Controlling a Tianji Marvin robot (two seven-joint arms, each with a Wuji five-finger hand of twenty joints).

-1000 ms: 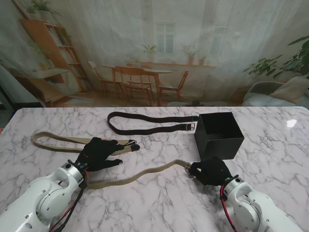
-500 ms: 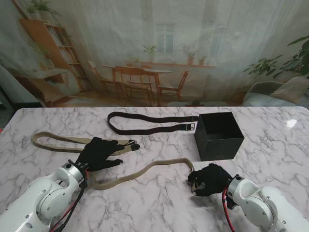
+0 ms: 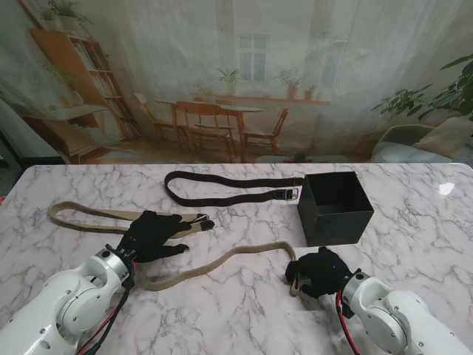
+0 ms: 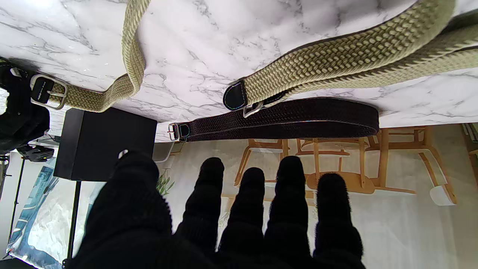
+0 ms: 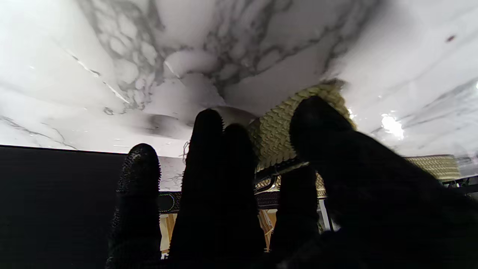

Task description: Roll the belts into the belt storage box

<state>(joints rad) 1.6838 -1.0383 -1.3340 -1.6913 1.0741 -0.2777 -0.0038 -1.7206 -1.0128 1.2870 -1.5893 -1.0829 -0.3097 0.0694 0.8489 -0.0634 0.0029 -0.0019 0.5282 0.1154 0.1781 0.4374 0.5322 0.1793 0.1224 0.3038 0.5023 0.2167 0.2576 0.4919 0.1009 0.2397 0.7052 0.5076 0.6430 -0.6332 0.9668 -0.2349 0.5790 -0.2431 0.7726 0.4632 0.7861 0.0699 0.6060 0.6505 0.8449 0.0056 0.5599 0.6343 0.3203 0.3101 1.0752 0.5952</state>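
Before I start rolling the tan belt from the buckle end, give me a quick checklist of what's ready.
1. Right hand closed on the tan belt at its buckle end: ok.
2. Left hand pinning the belt's other stretch flat: not ok, its fingers look spread.
3. Black box open side up, nothing seen inside: ok.
4. Roll started: not ok, belt lies stretched out.
5. Black belt lying apart from the tan one, farther from me: ok.
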